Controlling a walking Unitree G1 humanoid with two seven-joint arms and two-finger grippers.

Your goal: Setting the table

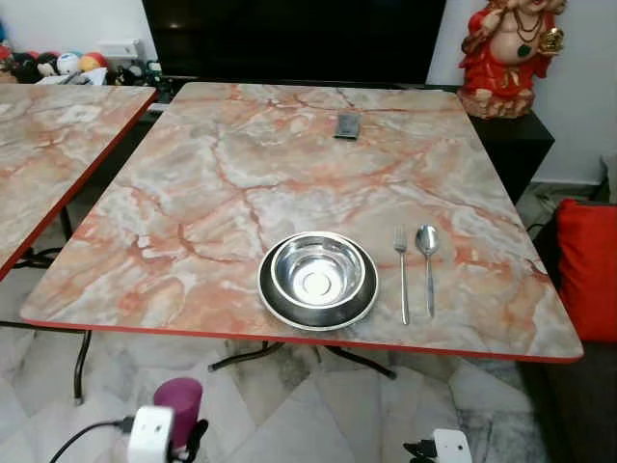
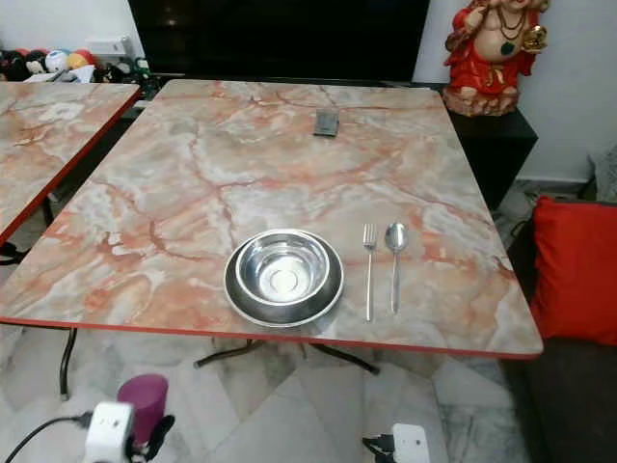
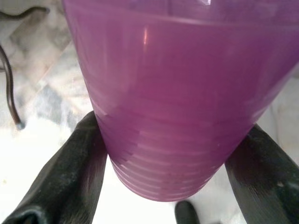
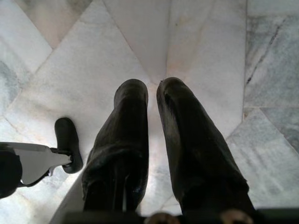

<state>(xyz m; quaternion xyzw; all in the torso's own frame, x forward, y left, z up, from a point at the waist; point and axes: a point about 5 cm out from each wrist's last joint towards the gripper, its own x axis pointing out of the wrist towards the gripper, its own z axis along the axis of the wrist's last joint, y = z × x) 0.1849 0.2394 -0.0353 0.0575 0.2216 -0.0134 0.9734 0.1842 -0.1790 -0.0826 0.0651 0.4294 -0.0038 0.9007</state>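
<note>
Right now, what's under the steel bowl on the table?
The steel bowl sits on a dark round plate, whose rim shows around it. The plate rests on the marble-patterned table near the front edge. The plate's centre is covered by the bowl.

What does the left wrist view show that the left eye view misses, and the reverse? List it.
Left wrist: the jaws pressed on both sides of the cup, its ribbed wall close up. Left eye: the table, with bowl in plate, fork and spoon beside them. Both: the purple cup in the left gripper, over the tiled floor.
</note>
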